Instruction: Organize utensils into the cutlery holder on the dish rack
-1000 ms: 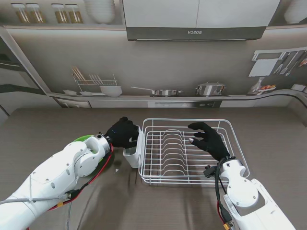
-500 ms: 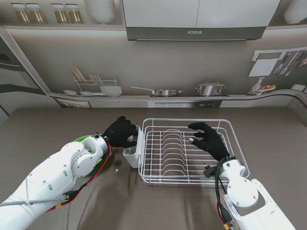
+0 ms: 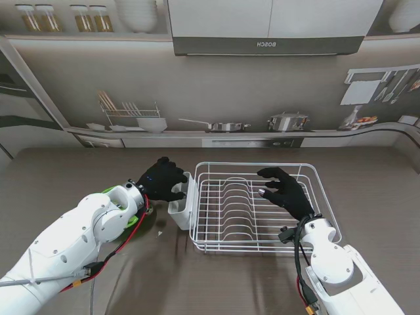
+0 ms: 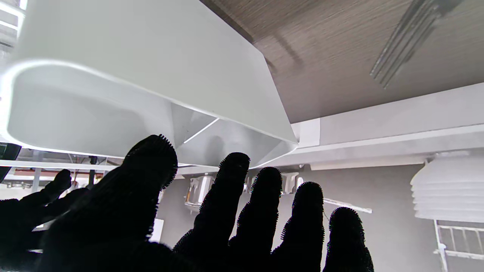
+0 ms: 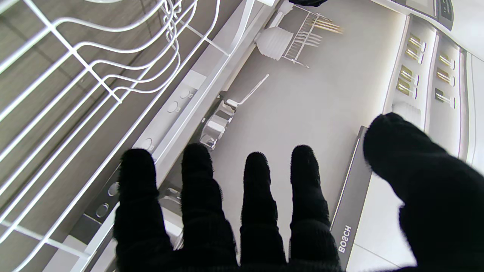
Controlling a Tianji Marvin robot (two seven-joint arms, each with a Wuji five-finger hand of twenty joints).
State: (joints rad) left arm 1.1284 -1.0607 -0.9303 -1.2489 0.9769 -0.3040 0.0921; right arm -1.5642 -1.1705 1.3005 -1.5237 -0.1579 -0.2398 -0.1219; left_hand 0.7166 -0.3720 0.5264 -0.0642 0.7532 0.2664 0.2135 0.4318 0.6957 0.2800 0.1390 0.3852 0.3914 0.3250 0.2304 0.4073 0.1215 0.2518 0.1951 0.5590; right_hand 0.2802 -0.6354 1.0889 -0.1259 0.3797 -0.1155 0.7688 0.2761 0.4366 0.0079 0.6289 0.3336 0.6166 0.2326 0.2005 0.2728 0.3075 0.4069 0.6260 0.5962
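A white wire dish rack (image 3: pixel 249 164) stands on the brown table, with a white plastic cutlery holder (image 3: pixel 180 209) hung on its left side. My left hand (image 3: pixel 164 178) hovers just above and left of the holder's far end, fingers apart and holding nothing. The left wrist view shows the holder (image 4: pixel 132 68) close to my spread fingers (image 4: pixel 230 196). A metal utensil (image 4: pixel 404 37) lies on the table beyond it; the stand view does not show it. My right hand (image 3: pixel 285 191) floats open over the rack's wires (image 5: pixel 90 68).
The kitchen backdrop (image 3: pixel 223 125) with pan, pot and bowl runs along the table's far edge. My left forearm (image 3: pixel 85 230) crosses the table left of the rack. A small pale speck (image 3: pixel 159 233) lies near the holder.
My left hand has drifted slightly left and farther from me, off the holder's top. The right hand and the rack have not moved.
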